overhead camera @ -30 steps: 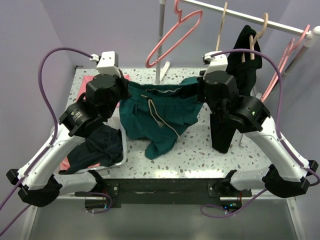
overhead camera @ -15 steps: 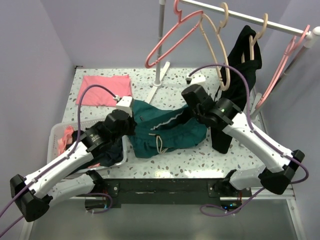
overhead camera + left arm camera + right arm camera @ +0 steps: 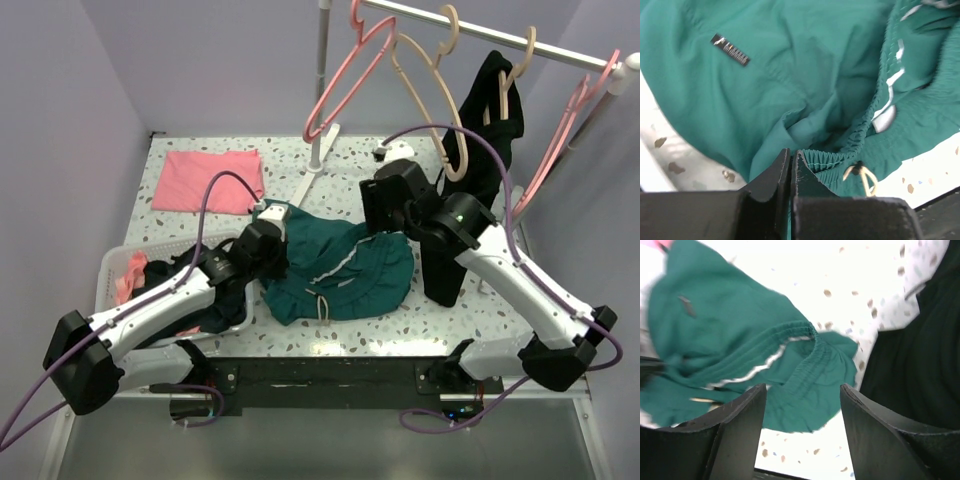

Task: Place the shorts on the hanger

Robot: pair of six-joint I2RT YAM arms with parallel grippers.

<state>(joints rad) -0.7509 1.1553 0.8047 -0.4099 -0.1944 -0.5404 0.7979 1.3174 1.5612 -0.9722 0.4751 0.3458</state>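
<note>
Our left pincer is pinched shut on the waistband of the dark teal soft fabric shorts, which lie crumpled just below our right pincer, wide and empty. The thin salmon-pink plastic hanger hangs bare beyond it. We judge the hanging itself is all left to do.

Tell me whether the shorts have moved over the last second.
Yes. The shorts were lowered onto the table.

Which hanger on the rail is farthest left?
The salmon-pink hanger, next to the upright pole; both tan hangers and the other pink one hang further right.
</note>
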